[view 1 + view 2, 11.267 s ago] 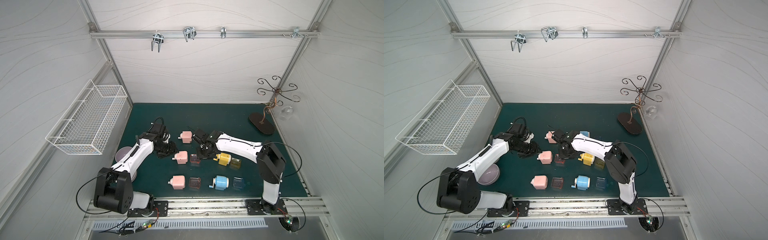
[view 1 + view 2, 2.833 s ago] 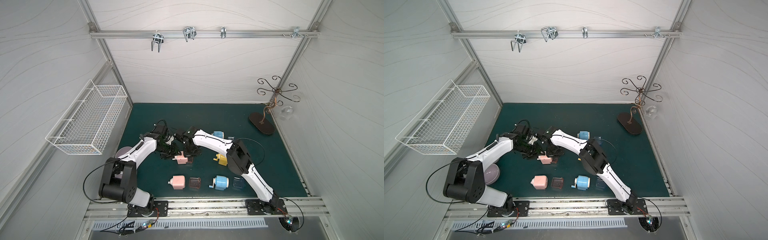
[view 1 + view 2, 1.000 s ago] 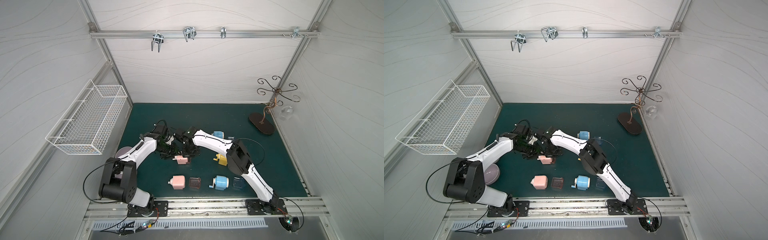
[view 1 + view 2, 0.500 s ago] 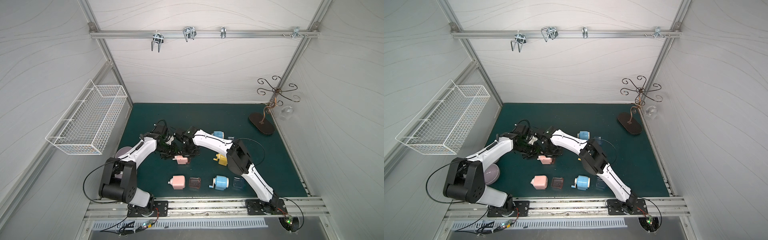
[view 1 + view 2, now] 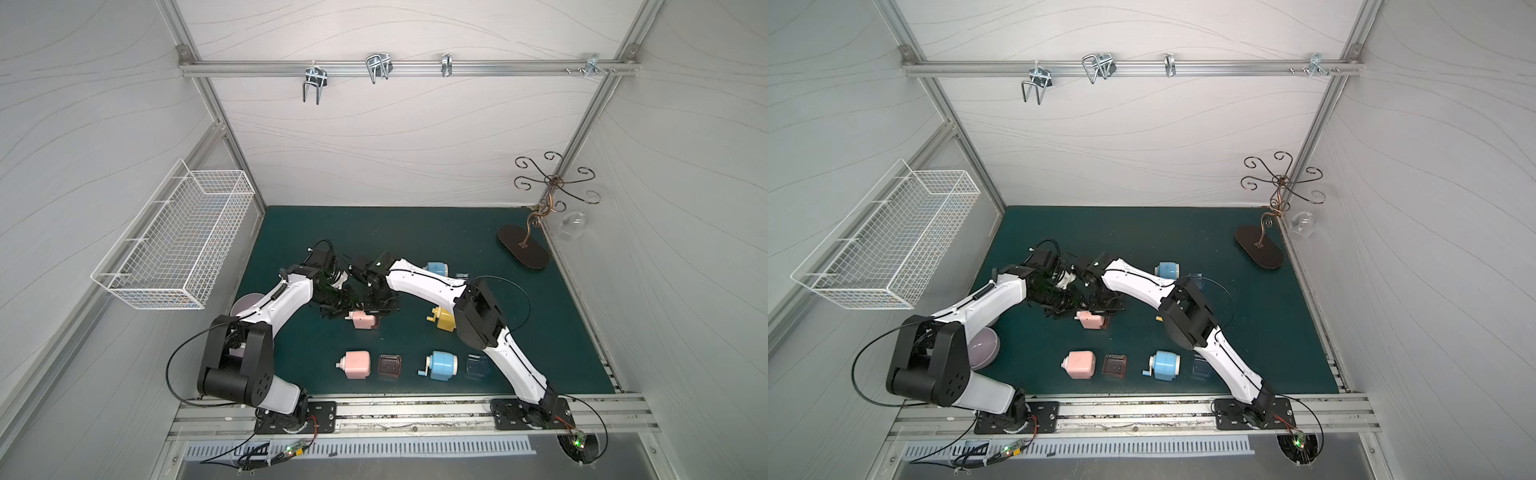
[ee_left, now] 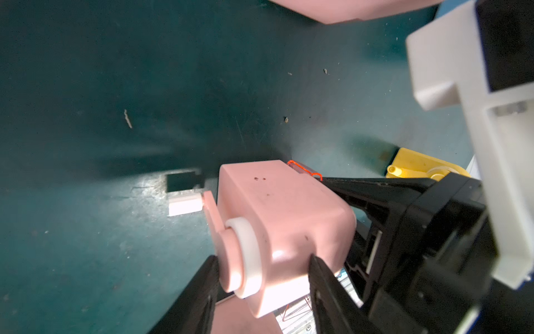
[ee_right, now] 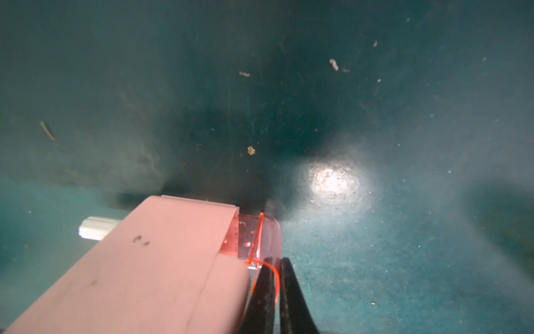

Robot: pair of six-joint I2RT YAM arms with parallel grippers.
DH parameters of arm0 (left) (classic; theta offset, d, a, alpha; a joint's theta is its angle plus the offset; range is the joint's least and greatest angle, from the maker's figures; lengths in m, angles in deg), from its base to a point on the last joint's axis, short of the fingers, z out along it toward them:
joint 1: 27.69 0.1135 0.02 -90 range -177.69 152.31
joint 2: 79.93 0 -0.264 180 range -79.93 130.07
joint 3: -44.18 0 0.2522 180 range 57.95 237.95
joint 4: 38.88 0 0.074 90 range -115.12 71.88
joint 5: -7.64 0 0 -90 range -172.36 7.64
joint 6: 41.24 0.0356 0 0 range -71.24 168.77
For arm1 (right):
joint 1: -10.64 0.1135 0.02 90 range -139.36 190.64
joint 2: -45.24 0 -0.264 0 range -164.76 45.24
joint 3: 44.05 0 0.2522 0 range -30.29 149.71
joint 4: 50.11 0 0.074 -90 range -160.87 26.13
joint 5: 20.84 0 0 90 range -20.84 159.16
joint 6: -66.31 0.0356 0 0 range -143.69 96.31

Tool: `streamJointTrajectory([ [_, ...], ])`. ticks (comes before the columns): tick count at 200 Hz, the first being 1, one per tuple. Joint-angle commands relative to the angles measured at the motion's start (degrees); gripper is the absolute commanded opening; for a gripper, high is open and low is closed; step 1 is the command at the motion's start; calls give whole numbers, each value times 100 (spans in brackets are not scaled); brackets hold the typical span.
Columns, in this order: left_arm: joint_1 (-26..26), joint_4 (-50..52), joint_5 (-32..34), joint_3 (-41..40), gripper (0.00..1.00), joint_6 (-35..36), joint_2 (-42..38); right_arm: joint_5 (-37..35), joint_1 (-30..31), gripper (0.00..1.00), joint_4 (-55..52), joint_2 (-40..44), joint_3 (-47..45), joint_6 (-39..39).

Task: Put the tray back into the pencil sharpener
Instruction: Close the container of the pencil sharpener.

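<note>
The pink pencil sharpener (image 5: pixel 362 321) (image 5: pixel 1090 321) lies on the green mat between both arms. My left gripper (image 6: pixel 263 260) is shut on its crank end, one finger on each side of the body (image 6: pixel 283 214). The clear red tray (image 7: pixel 254 237) sits in the sharpener's (image 7: pixel 161 260) other end, with a short length still sticking out. My right gripper (image 7: pixel 277 261) is shut on the tray's outer wall, pinching it thinly. In the left wrist view only the tray's red edge (image 6: pixel 303 169) shows behind the sharpener.
In the front row stand a pink sharpener (image 5: pixel 354 365), a red tray (image 5: pixel 389 367), a blue sharpener (image 5: pixel 442 365) and a blue tray (image 5: pixel 478 366). A yellow sharpener (image 5: pixel 444 322) and another blue one (image 5: pixel 436 269) lie under the right arm. Wire basket (image 5: pixel 174 245) on the left wall; metal stand (image 5: pixel 523 251) back right.
Since eleven seconds ago both arms have closed in on the middle pink sharpener and the tray has gone into its end. Over the last second nothing visibly moves.
</note>
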Motion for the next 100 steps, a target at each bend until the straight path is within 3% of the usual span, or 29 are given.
streamJointTrajectory([
  [1, -76, -1, 23, 28, 53, 45, 116, 338, 72, 10, 542, 236, -27, 107],
  [100, -75, 18, 46, 36, 51, 44, 121, 83, -15, 13, 551, 690, -330, 56],
])
